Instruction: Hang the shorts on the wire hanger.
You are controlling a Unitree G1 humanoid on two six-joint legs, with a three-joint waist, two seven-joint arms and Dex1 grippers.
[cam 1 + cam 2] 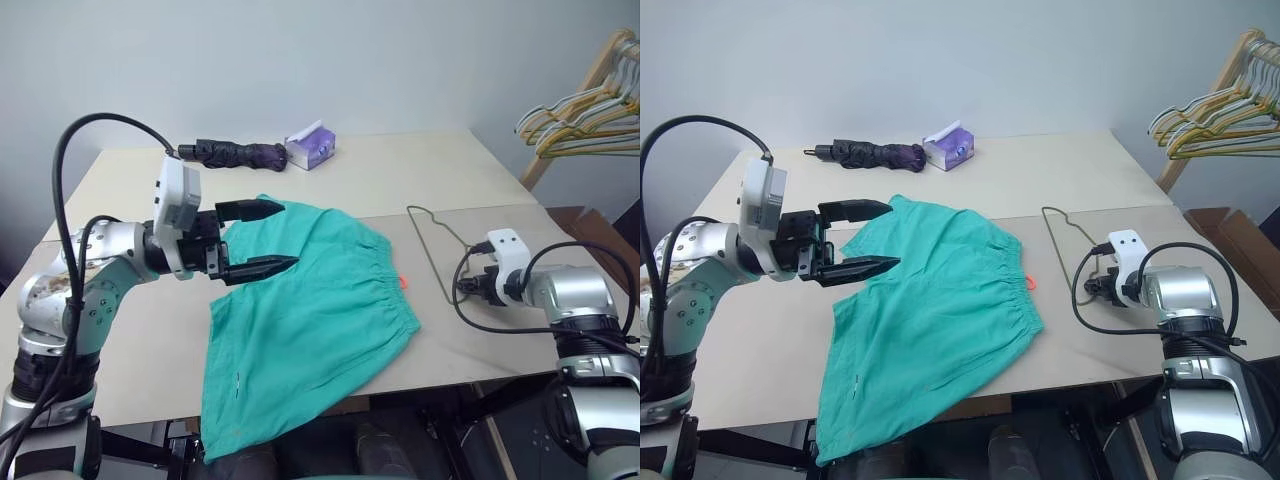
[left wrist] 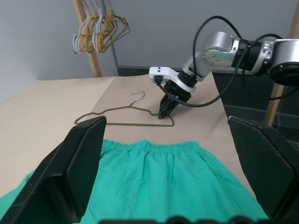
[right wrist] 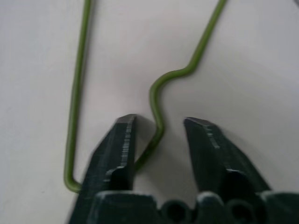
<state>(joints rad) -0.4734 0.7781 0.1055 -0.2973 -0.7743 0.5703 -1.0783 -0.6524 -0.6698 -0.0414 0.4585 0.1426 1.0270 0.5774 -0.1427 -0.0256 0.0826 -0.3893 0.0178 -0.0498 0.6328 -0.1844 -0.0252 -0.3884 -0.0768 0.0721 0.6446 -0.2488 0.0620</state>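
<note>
Now right gripper (image 3: 156,133) straddles wire hanger (image 3: 175,77) — unclamped.

The teal-green shorts (image 1: 300,320) lie flat beneath the left gripper (image 1: 262,238), while the thin olive wire hanger (image 2: 126,112) lies between the right gripper's (image 3: 159,135) fingers.

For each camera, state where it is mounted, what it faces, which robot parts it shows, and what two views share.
Left eye and right eye views: on the head, looking forward and down at the table, shorts, wire hanger, both arms.
Left wrist view: looks along the left gripper, its fingers wide apart, over the shorts toward the right gripper.
Right wrist view: looks down on the hanger's corner between its two fingers.
Shared: both wrist views show the hanger and the right gripper.
</note>
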